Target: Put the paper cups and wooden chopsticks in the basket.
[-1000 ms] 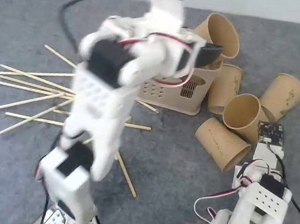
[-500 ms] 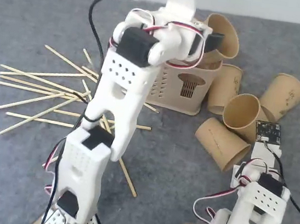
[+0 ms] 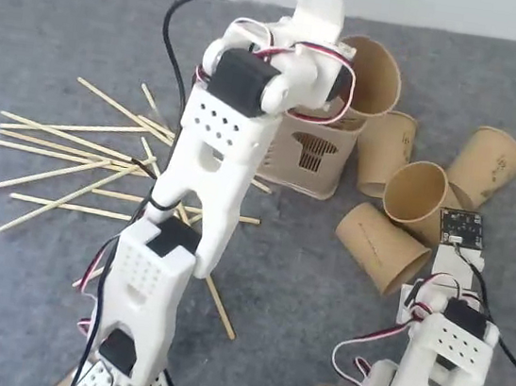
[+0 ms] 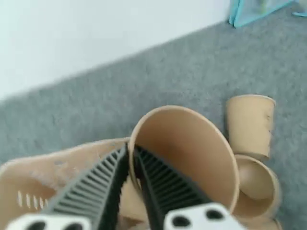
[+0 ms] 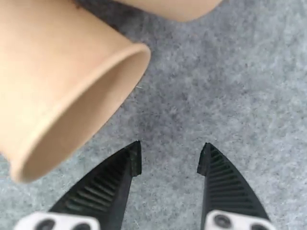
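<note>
My left gripper is shut on the rim of a brown paper cup, held tilted at the far edge of the beige slotted basket. From above, that cup hangs over the basket's back right corner. Several more paper cups lie to the basket's right. Wooden chopsticks are scattered on the left of the mat. My right gripper is open just above the mat, beside a cup lying on its side.
The left arm stretches across the middle of the grey mat, over some chopsticks. The right arm's base sits at the near right. A white wall runs along the mat's far edge.
The left arm has come down slightly above the basket and shut its gripper on the cup's rim. The basket has shifted and tilted a little. The right arm has not moved.
</note>
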